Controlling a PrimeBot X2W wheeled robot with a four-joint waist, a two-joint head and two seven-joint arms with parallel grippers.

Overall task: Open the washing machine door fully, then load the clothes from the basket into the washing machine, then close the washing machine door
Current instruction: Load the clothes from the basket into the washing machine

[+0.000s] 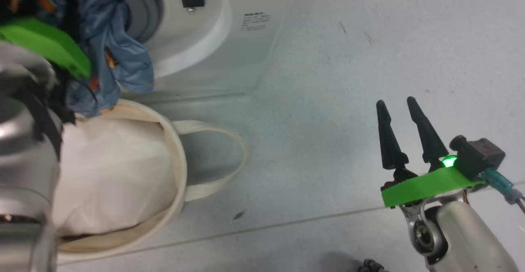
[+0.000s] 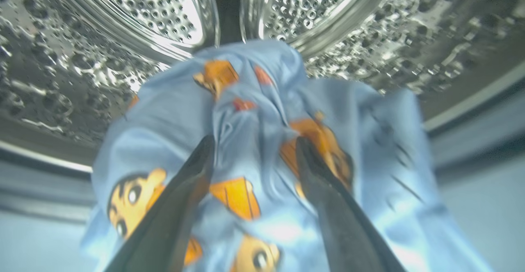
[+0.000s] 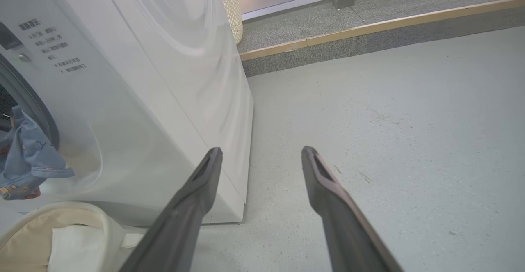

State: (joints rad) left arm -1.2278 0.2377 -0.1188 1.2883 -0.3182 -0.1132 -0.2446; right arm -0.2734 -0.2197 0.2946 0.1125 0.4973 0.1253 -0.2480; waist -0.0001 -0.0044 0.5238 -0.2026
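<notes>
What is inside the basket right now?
A plain white cloth lies in the basket; anything under it is covered. The clothes hang from the washing machine opening, above the basket's rim.

A light blue cartoon-printed fabric [image 1: 127, 58] hangs across the mouth of the white washing machine [image 1: 197, 30], with a cream canvas basket [image 1: 176, 157] just beneath, while the grey floor [image 1: 348, 58] rightward lies open.

You are looking at a few lines of small dark print [image 1: 256, 21] sitting on the washing machine [image 1: 238, 50] front, upper middle of the head view, none reading clearly.
</notes>
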